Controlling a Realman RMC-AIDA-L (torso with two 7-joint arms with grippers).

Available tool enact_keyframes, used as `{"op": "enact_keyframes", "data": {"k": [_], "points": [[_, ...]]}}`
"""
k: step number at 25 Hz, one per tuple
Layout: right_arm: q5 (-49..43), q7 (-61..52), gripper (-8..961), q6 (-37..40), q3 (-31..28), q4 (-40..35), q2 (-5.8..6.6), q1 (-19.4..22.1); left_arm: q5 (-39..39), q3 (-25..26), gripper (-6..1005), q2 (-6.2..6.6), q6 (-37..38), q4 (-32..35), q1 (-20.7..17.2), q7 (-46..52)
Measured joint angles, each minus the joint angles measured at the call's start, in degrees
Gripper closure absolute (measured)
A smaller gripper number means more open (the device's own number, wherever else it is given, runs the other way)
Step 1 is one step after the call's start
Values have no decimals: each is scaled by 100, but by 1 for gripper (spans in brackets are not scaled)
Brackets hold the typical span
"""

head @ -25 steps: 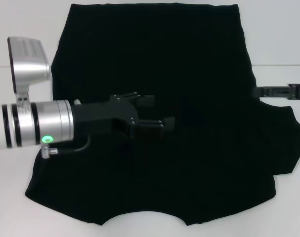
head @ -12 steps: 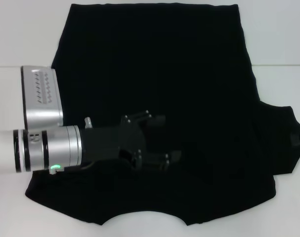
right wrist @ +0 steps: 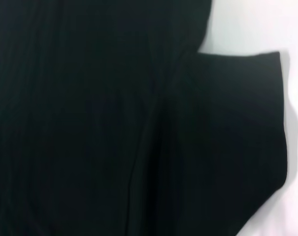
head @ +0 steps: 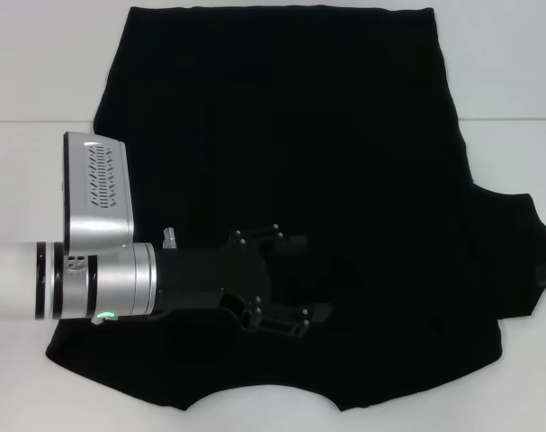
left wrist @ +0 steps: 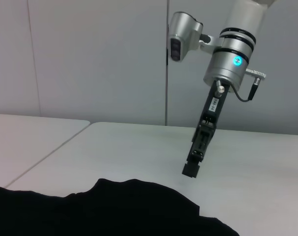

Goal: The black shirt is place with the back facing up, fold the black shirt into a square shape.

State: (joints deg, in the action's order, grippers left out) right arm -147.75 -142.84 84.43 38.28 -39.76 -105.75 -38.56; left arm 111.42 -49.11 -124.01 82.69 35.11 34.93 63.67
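The left end effector point(head: 295, 288), fingers apart, has slid nearer across the black shirt point(head: 344, 135) lying flat on the counter point(head: 39, 81), while the right end effector point(left wrist: 194, 162), state unclear, has withdrawn, leaving the right sleeve unfolded.

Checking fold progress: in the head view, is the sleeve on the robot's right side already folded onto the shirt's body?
No. The right sleeve still sticks out flat past the shirt body onto the table.

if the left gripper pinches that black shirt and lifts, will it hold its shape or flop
Probably flop: the black shirt lies flat and thin on the table, like soft cloth. It would likely drape from the left gripper, and pushing may bunch it.
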Motion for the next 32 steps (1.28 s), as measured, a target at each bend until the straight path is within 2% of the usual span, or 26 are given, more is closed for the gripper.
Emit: {"op": "enact_keyframes", "data": {"k": [11, 24, 29, 32], "points": [[-56, -48, 126, -425, 32, 467, -27, -131, -43, 25, 48, 0, -16, -4, 5, -7], [-60, -122, 182, -1117, 60, 613, -193, -208, -60, 42, 47, 0, -69, -4, 5, -12], [-59, -89, 393, -1214, 65, 614, -258, -229, -68, 56, 48, 0, -69, -2, 2, -12], [-48, -87, 460, -1249, 66, 625, -268, -232, -68, 68, 48, 0, -69, -2, -3, -13]]}}
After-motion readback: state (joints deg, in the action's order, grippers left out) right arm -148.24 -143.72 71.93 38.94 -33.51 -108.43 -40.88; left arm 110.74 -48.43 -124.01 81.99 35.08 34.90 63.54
